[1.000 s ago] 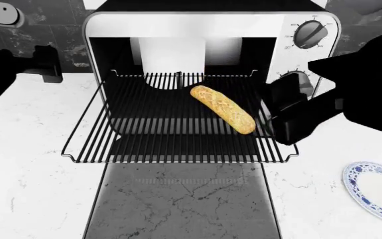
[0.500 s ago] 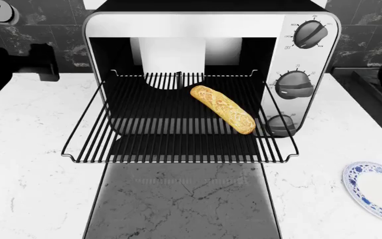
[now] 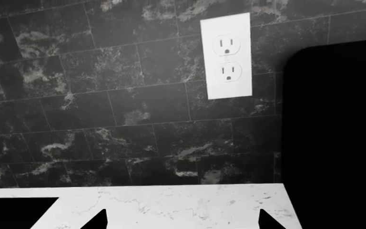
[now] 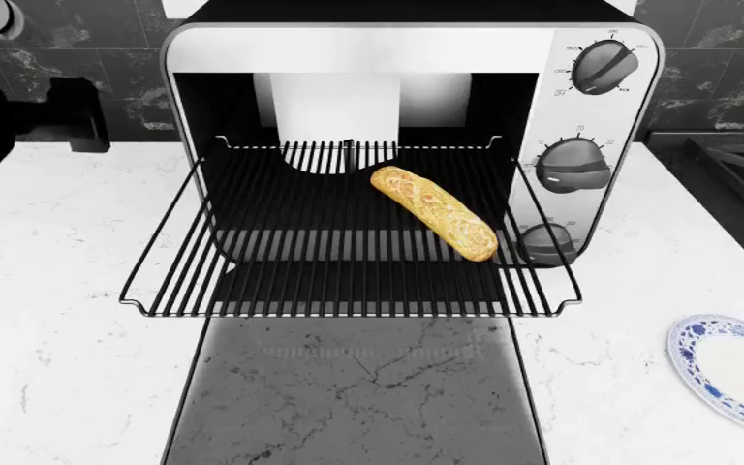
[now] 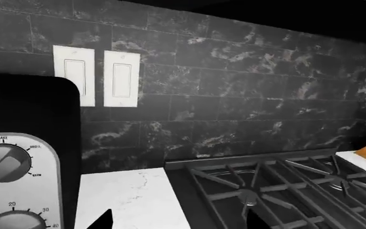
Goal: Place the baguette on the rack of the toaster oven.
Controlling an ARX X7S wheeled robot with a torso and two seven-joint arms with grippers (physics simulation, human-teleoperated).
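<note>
- Left wrist view: dark marbled tile wall w/ a white outlet (image 3: 227,56), a strip of white countertop (image 3: 170,205) below, and a black mass at one side, prob. the toaster oven's flank. Only two dark fingertip points (image 3: 100,220) poke in, set well apart w/ nothing between them, so the left claw reads as released and empty. No baguette here.
- Head view: baguette (image 4: 433,212) lies flat on the rack (image 4: 282,252), which is pulled out of the toaster oven (image 4: 411,58) over the dropped door (image 4: 353,387). Loaf sits toward the knob side. Long axis runs diagonal: far end points into the cavity, near end toward the lowest knob (image 4: 549,242) and rack's right rim. Nothing grips it; rests on the bars by own weight, so placement looks done. Plate (image 4: 734,373) at right. Left arm is a dark blur at the frame edge; right arm not in this view.
- Right wrist view: wall switches (image 5: 97,76), gas stove (image 5: 272,186), oven dials (image 5: 2,164). Two dark fingertips (image 5: 103,222) apart, empty: right claw released, aimed away from the loaf.
</note>
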